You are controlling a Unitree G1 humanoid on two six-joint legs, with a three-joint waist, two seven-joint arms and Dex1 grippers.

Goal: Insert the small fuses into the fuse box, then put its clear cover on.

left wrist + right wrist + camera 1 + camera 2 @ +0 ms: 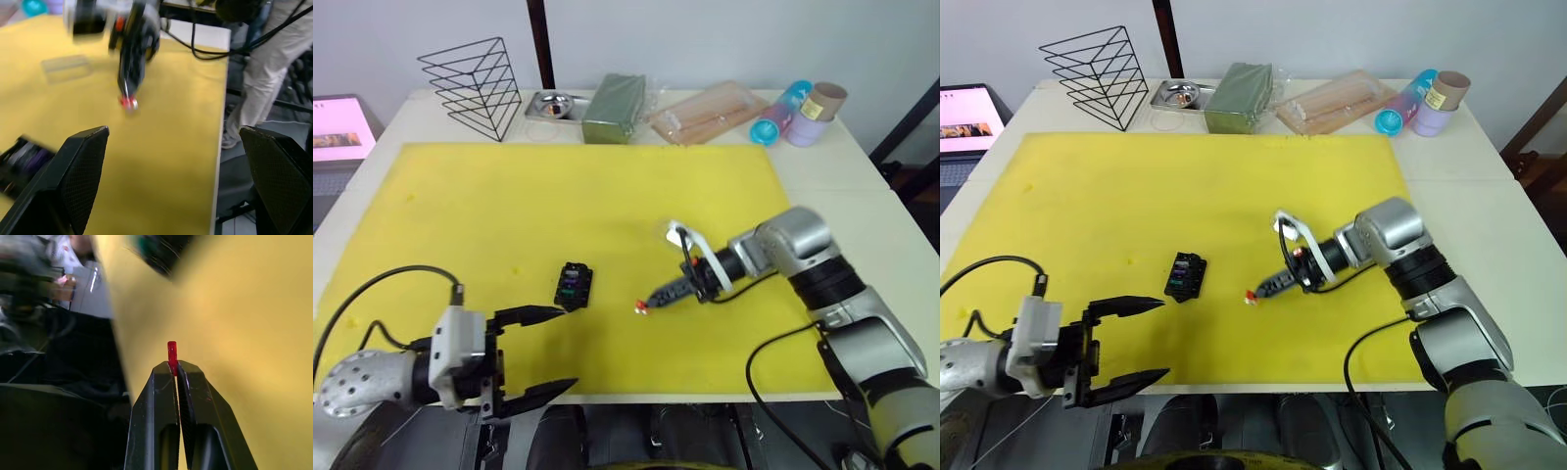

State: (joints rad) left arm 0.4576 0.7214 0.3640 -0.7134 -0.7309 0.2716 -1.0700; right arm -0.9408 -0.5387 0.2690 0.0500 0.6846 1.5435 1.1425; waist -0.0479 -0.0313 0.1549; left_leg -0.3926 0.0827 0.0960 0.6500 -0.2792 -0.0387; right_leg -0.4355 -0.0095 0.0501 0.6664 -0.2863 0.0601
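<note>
i have the right claw (651, 299) pinched shut on the tiny red blade fuse (171, 352), just above the yellow foam mat (509, 206). the small black slotted fuse box (573, 285) lies beyond its tips, toward my wide-open left claw (536, 352). next i'd carry it over and line the blades up with a slot.

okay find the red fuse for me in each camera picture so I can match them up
Left eye view: red fuse at the right claw's tip, right of the fuse box.
Right eye view: same place.
Left wrist view: under the dark claw tip, upper middle.
Right wrist view: pinched between the fingertips.
Shared landmark: the yellow mat.
</note>
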